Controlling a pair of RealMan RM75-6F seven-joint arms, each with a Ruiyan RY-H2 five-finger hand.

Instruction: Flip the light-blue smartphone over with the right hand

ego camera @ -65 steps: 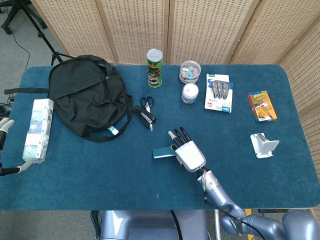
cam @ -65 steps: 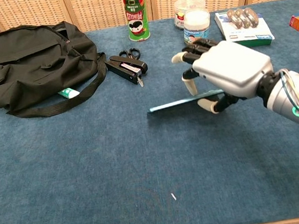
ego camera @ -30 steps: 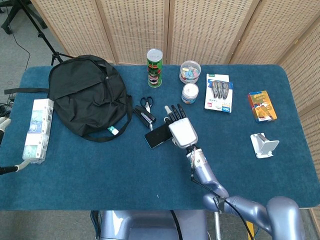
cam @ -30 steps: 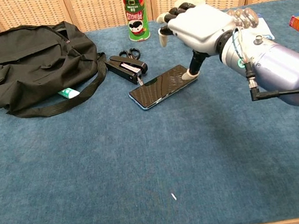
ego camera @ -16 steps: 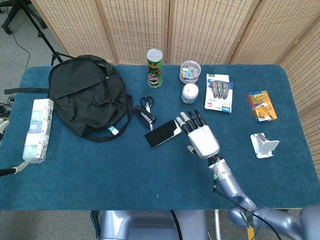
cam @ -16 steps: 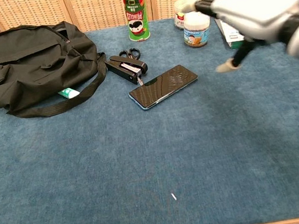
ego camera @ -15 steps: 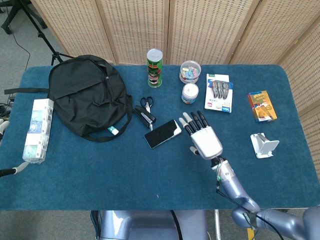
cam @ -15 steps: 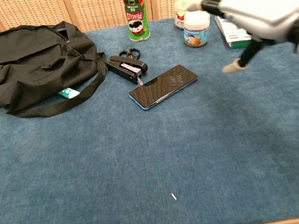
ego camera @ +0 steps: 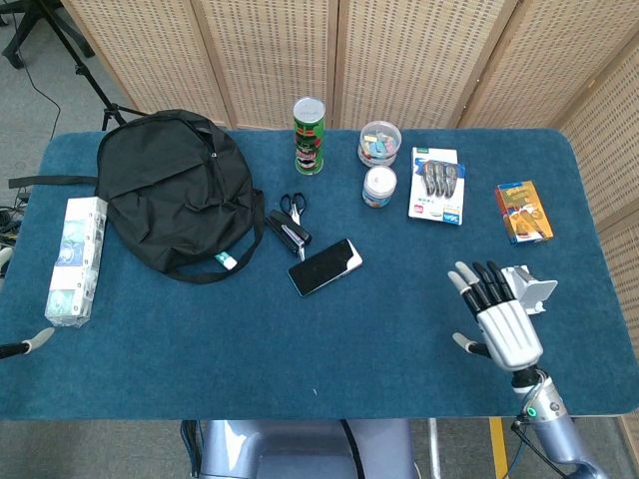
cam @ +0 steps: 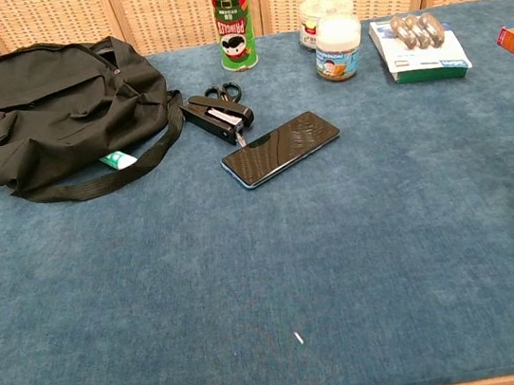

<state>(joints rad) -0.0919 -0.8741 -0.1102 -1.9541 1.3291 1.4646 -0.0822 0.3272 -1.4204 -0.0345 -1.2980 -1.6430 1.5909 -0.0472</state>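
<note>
The light-blue smartphone [ego camera: 324, 266] lies flat on the blue table with its dark screen up, just right of the black stapler; the chest view shows the phone [cam: 280, 148] with a light-blue rim. My right hand [ego camera: 499, 319] hovers near the table's front right, far from the phone, fingers spread and holding nothing. It sits beside a white stand [ego camera: 529, 287]. Of my left hand only a fingertip [ego camera: 38, 338] shows at the left edge of the head view, so its state is hidden.
A black backpack [ego camera: 170, 195] fills the back left, with a long white box [ego camera: 76, 259] beside it. A stapler [ego camera: 289, 236], scissors [ego camera: 293, 205], green can [ego camera: 309, 136], two jars [ego camera: 379, 186], a blister pack [ego camera: 436, 183] and an orange box [ego camera: 523, 212] line the back.
My right hand has let go of the phone, which now lies screen up, and has pulled back to the front right, out of the chest view.
</note>
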